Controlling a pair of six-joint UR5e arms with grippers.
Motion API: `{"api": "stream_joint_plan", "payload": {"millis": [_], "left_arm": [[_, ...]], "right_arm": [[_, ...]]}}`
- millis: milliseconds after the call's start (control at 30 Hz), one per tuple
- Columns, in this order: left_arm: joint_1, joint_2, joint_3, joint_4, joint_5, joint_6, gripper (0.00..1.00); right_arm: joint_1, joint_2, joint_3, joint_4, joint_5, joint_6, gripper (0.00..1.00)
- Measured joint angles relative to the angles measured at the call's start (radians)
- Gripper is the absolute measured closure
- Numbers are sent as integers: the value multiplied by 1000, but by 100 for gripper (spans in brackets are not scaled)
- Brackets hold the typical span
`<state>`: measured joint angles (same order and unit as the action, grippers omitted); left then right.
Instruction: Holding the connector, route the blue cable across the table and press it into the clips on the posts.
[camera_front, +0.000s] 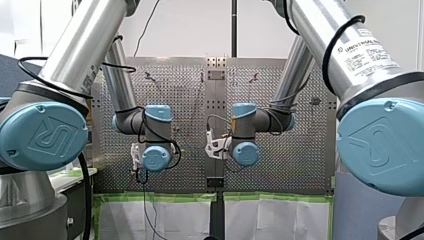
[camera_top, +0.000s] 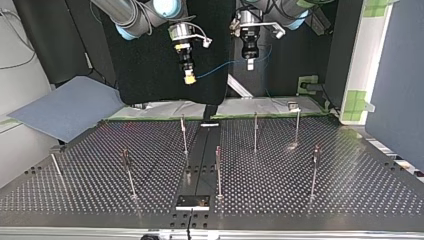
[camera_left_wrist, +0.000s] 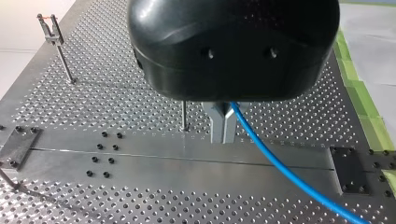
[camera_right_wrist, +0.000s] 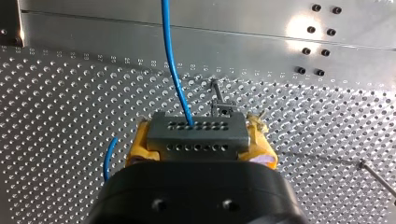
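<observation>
In the top view both grippers hang high above the perforated table's (camera_top: 310, 200) far edge. My right gripper (camera_top: 189, 77), at that view's left, has yellow pads. My left gripper (camera_top: 250, 62) is black, at the right. The blue cable (camera_top: 220, 68) sags between them. In the right wrist view the yellow pads (camera_right_wrist: 140, 151) are shut on a grey connector (camera_right_wrist: 196, 133) with rows of holes, and the cable (camera_right_wrist: 170, 51) leaves its face. In the left wrist view my metal fingers (camera_left_wrist: 223, 126) are shut on the cable (camera_left_wrist: 280, 163), which trails off to one side. Several thin posts (camera_top: 255, 131) with clips stand on the table below.
A bare metal strip (camera_top: 202, 150) runs down the table's middle, with a small black plate (camera_top: 192, 201) at its near end in the top view. A grey sheet (camera_top: 65, 107) lies off the table at that view's left. Green tape (camera_top: 310, 82) marks the far edge.
</observation>
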<state>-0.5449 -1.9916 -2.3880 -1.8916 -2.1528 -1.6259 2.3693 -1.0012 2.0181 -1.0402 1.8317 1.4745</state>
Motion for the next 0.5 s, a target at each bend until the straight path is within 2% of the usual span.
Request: {"api": "stream_joint_plan", "payload": {"millis": [267,500], "left_arm": [[1,1,-1,-1,0,-1,100],[10,46,-46,-46,-1,-6,100]], "right_arm": [[0,0,0,0,0,0,100],[-10,21,-21,21,-2,0,100]]}}
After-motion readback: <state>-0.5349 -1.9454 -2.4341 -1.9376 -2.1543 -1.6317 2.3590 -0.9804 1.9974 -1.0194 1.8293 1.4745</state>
